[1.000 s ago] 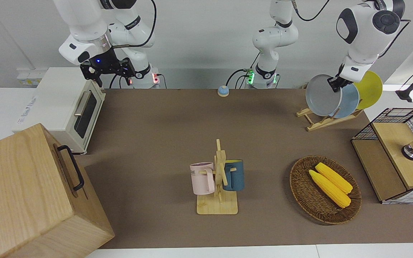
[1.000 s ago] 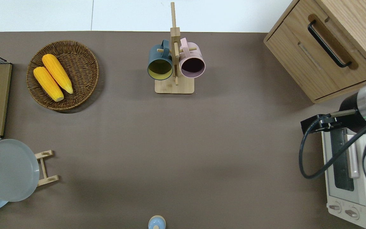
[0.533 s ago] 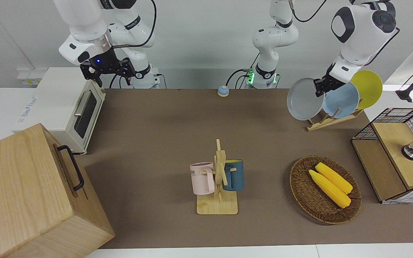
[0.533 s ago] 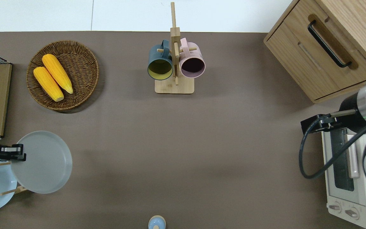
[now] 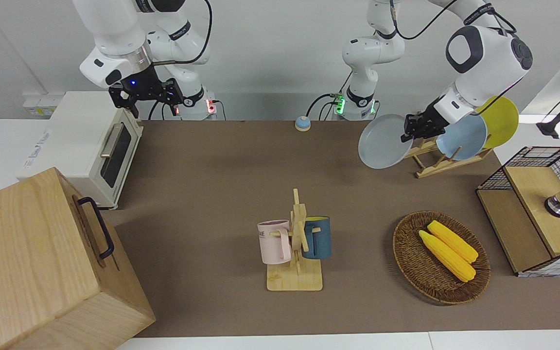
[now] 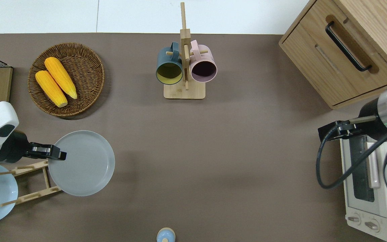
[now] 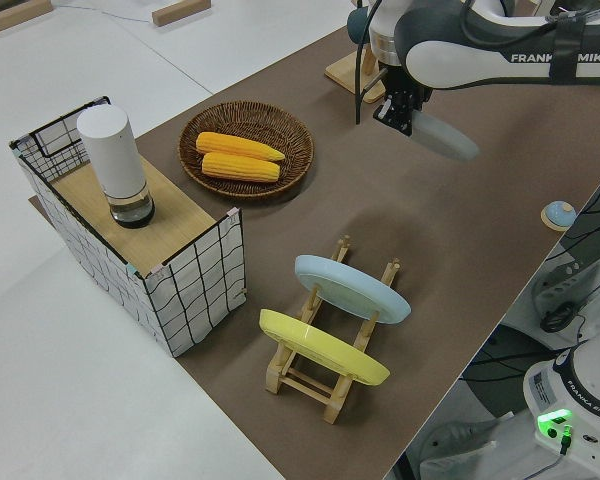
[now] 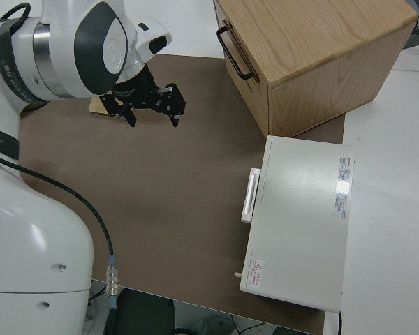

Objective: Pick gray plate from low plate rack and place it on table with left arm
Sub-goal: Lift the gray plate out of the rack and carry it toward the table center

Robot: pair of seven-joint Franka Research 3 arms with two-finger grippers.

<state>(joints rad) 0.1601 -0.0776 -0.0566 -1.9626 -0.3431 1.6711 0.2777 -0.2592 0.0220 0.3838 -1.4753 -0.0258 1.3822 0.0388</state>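
Observation:
My left gripper [image 5: 410, 130] is shut on the rim of the gray plate [image 5: 381, 142] and holds it in the air, tilted. In the overhead view the gray plate [image 6: 82, 163] hangs over bare table [image 6: 213, 151] beside the low plate rack [image 6: 32, 181], and the left gripper [image 6: 57, 155] is over the rack's edge. The left side view shows the plate [image 7: 448, 137] under the gripper [image 7: 398, 112], clear of the rack [image 7: 320, 385]. The rack holds a light blue plate [image 5: 464, 138] and a yellow plate [image 5: 501, 119]. My right gripper [image 5: 146, 97] is parked and open.
A wicker basket [image 5: 409, 262] with two corn cobs and a wire-sided box [image 5: 537, 214] stand toward the left arm's end. A mug tree [image 5: 297, 243] with two mugs stands mid-table. A toaster oven [image 5: 90, 146], a wooden cabinet [image 5: 42, 262] and a small blue bell [image 5: 302, 123] are also there.
My left gripper has lifted the gray plate off the rack and carried it toward the middle of the table. The plate has tipped flatter. The right arm has not moved.

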